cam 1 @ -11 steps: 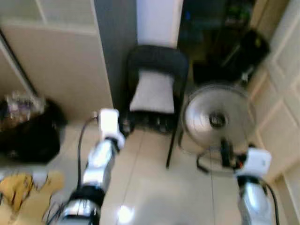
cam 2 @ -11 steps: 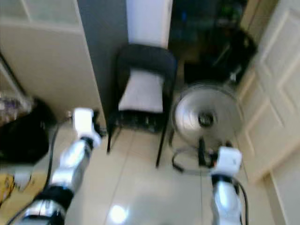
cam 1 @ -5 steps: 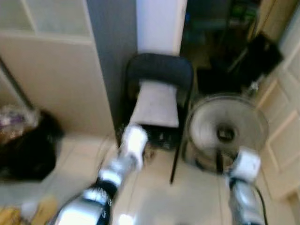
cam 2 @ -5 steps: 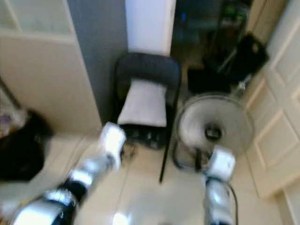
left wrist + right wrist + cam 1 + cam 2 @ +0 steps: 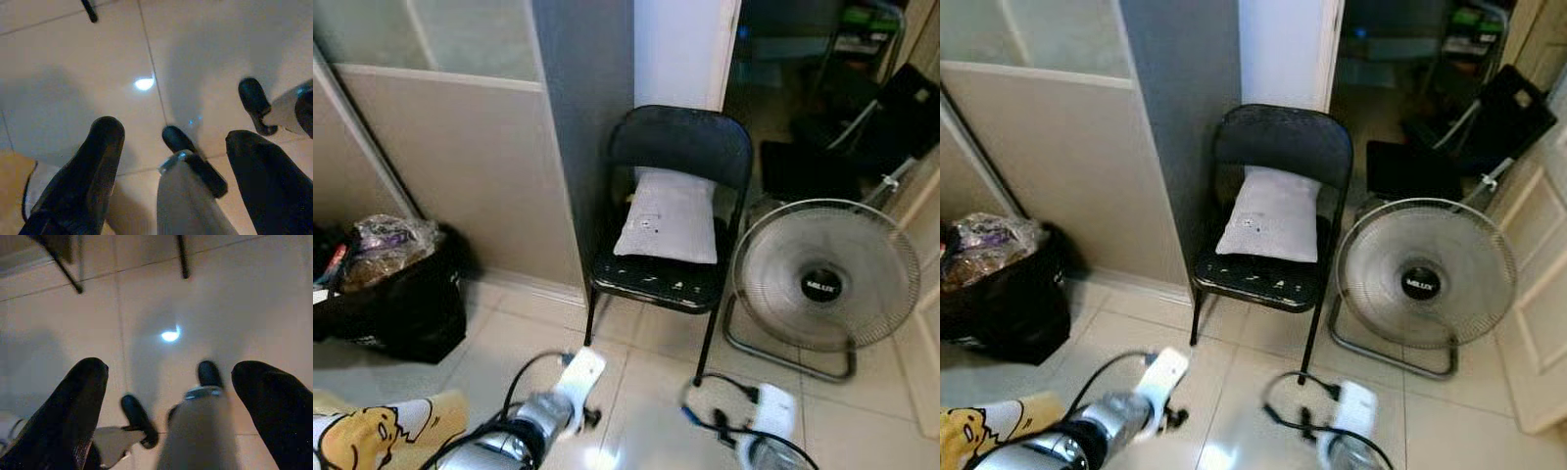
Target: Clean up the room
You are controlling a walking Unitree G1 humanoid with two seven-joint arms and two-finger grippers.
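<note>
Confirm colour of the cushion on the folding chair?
Light grey, almost white. The cushion leans against the black chair back; left eye view shows it best.

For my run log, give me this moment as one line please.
phase: standing before chair | pillow on seat | fan beside chair | left tool open, low over floor | right tool open, low

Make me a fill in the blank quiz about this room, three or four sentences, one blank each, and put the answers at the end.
1. The white pillow leans against the back of the black ____.
2. The round floor fan stands on the robot's ____ side of the chair.
3. The black bag of rubbish sits on the tiled ____.
4. The left claw has its fingers ____ over the floor.

Answers: chair; right; floor; open
</note>
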